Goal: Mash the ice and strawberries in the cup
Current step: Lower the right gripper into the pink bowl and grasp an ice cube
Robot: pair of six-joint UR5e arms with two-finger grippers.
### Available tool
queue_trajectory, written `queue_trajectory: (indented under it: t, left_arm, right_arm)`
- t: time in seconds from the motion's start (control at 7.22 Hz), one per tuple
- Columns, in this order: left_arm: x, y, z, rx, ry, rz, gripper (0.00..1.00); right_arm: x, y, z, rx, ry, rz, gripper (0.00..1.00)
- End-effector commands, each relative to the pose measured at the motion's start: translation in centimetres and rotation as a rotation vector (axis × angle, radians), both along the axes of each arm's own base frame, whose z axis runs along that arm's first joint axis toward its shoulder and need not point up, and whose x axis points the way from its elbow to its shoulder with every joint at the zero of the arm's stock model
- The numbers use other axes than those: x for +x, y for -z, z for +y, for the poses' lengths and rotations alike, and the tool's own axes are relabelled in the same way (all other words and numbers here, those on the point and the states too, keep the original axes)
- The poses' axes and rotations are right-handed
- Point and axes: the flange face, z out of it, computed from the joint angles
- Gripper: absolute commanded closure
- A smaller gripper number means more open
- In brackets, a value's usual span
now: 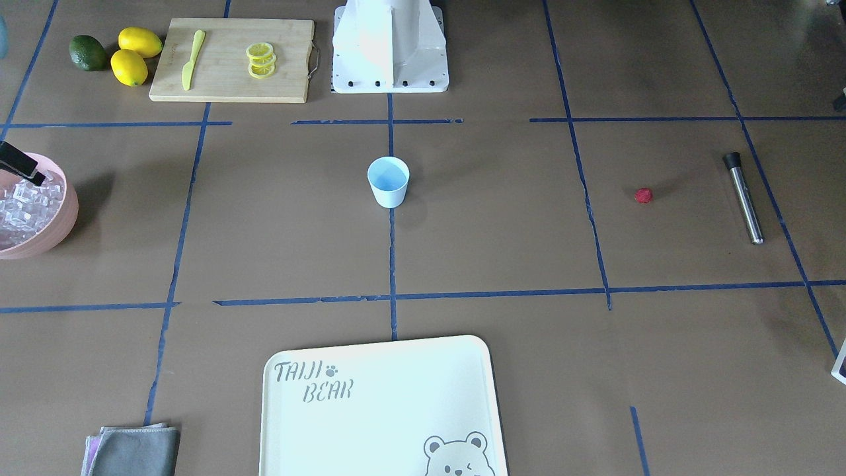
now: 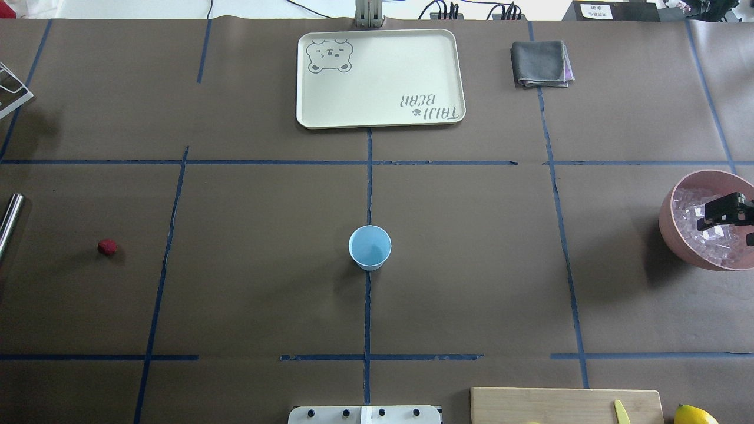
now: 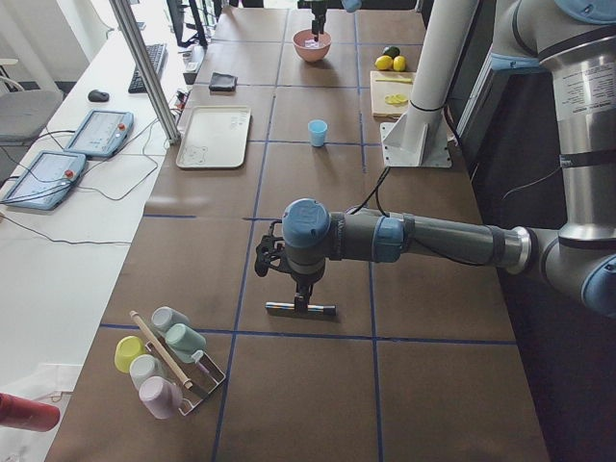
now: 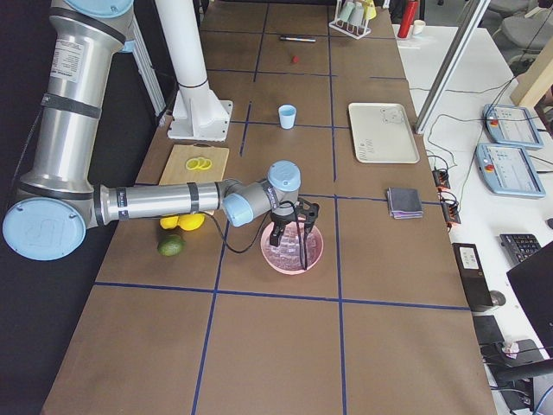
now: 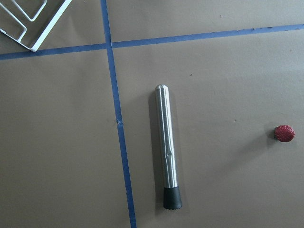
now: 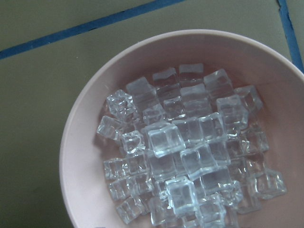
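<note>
The cup (image 2: 369,247) stands upright and empty at the middle of the table (image 2: 471,282), well apart from everything it is meant to hold. The ice (image 6: 190,156) is heaped in the pink bowl (image 6: 85,142) far out on the robot's right, and the strawberry (image 2: 107,247) lies alone on the paper far out on its left, near the steel muddler (image 5: 167,147).

The right gripper (image 4: 289,245) hangs just over the heap, fingers spread and holding nothing, so the step in hand looks like taking the first cube. To do it well, I would pick a cube that sits proud on top of the pile (the large one near the centre of the wrist view is a fair candidate) and come straight down so the pads meet two flat opposite faces. Smooth cubes are likely to squirt out of a skewed pinch, so close gently and lift clear of the rim before travelling to the cup.

The left gripper (image 3: 301,294) hovers above the muddler; whether it is spread or closed I cannot tell from here.
</note>
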Motion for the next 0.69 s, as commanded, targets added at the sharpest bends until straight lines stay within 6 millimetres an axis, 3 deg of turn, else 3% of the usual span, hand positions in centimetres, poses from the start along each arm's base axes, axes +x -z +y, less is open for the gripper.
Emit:
queue_trajectory:
  t: [0.0, 0.55]
  left_arm:
    - [0.00, 0.25, -0.10, 0.018, 0.001, 0.001, 0.00]
    - [0.01, 0.36, -0.11, 0.022, 0.000, 0.002, 0.00]
  right_arm:
    - [-1.47, -0.49, -0.11, -0.017, -0.023, 0.048, 0.07]
    - [-1.66, -1.28, -0.38, -0.025, -0.023, 0.058, 0.15]
